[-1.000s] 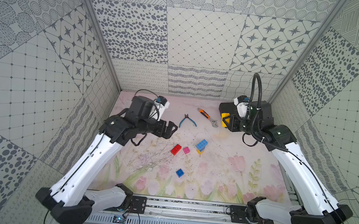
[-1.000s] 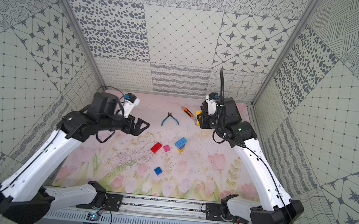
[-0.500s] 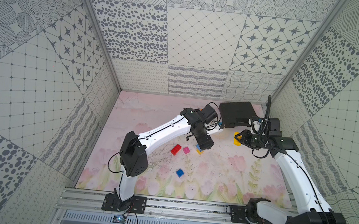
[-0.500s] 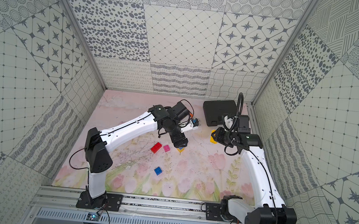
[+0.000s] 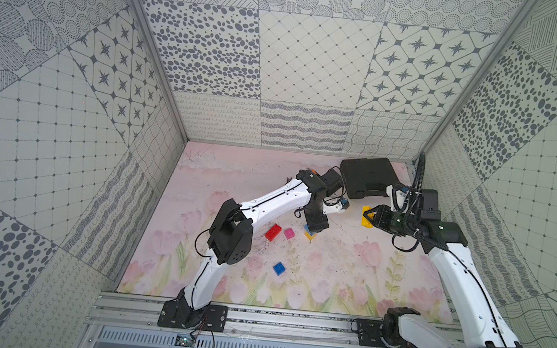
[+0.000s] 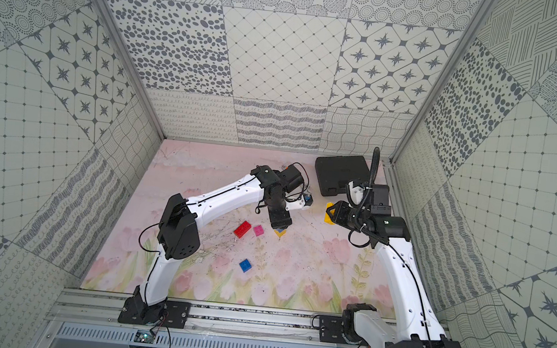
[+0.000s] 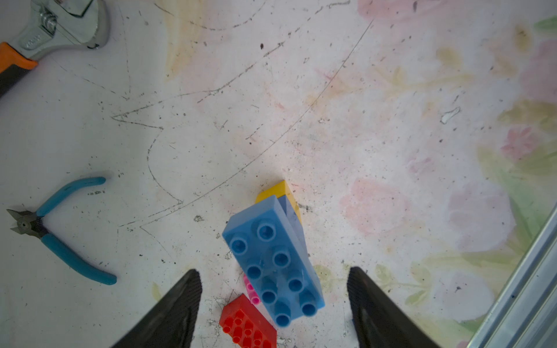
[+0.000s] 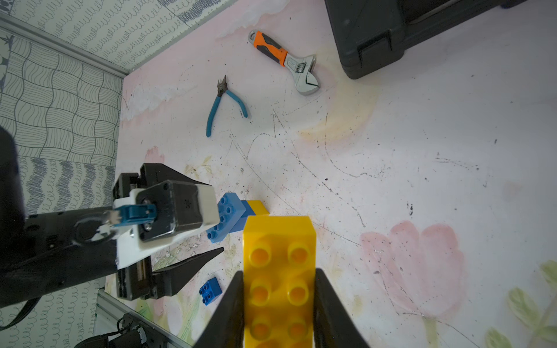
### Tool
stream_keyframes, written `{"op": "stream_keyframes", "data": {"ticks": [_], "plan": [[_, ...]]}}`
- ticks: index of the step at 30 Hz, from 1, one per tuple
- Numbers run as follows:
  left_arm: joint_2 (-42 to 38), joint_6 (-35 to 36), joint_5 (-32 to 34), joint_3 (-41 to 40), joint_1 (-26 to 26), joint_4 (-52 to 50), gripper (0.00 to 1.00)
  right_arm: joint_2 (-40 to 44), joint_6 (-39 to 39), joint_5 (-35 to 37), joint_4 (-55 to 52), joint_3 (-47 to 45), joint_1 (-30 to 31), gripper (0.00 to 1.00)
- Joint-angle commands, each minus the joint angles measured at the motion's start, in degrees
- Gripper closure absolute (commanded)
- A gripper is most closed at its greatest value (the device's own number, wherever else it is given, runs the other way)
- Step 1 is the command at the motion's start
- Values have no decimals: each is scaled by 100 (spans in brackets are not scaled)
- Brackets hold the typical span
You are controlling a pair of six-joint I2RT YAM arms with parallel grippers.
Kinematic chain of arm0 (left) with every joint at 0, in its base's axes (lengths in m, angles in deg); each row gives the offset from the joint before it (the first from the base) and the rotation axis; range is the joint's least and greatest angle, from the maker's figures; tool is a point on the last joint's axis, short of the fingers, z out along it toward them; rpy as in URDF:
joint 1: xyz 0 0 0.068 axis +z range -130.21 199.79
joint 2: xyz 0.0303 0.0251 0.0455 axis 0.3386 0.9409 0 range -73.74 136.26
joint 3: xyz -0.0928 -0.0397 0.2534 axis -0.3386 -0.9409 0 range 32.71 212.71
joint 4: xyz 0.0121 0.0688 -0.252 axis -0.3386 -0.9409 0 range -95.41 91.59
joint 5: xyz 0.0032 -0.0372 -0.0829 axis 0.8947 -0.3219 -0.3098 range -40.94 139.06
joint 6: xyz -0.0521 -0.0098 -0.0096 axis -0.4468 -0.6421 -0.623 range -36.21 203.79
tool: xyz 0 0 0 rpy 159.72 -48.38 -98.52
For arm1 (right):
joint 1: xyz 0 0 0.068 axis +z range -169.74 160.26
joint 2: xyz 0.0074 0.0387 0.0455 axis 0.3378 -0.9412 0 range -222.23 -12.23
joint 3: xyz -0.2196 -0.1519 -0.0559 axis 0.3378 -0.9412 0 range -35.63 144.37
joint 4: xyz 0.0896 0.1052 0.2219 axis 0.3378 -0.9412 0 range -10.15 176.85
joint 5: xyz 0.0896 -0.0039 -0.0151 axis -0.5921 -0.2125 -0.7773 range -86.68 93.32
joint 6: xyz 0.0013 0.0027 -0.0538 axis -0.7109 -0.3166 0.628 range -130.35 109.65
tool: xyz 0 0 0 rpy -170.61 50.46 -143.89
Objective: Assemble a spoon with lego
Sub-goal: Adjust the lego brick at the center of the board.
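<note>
A stack of lego stands mid-table: a light blue oblong brick (image 7: 271, 256) on a darker blue one, over a yellow one (image 7: 278, 188). My left gripper (image 7: 272, 271) hangs over it, open, with a gap on each side of the brick; both top views show it there (image 5: 314, 225) (image 6: 281, 222). To the stack's right, my right gripper (image 8: 279, 272) is shut on a yellow oblong brick (image 8: 278, 241) (image 5: 366, 218), held off the table. A red brick (image 5: 273, 232), a pink brick (image 5: 288, 233) and a dark blue square brick (image 5: 279, 268) lie loose. No joined spoon is in view.
A black case (image 5: 367, 176) sits at the back right, close behind my right arm. An orange-handled wrench (image 8: 286, 60) and blue-handled pliers (image 8: 224, 102) lie behind the stack. A metal rail (image 7: 518, 286) borders the floral mat.
Both arms have left their earlier places over the table. The left gripper has reached out and come down over the light blue stack. The right has carried the yellow brick forward.
</note>
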Motion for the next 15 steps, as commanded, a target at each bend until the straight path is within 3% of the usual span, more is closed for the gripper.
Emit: {"op": "stream_keyframes", "data": {"ticks": [1, 15], "plan": [[154, 156, 70, 141, 84, -355, 26, 143, 95, -56, 117, 8, -12, 79], [216, 51, -221, 76, 55, -207, 38, 156, 77, -81, 150, -50, -13, 79]]}}
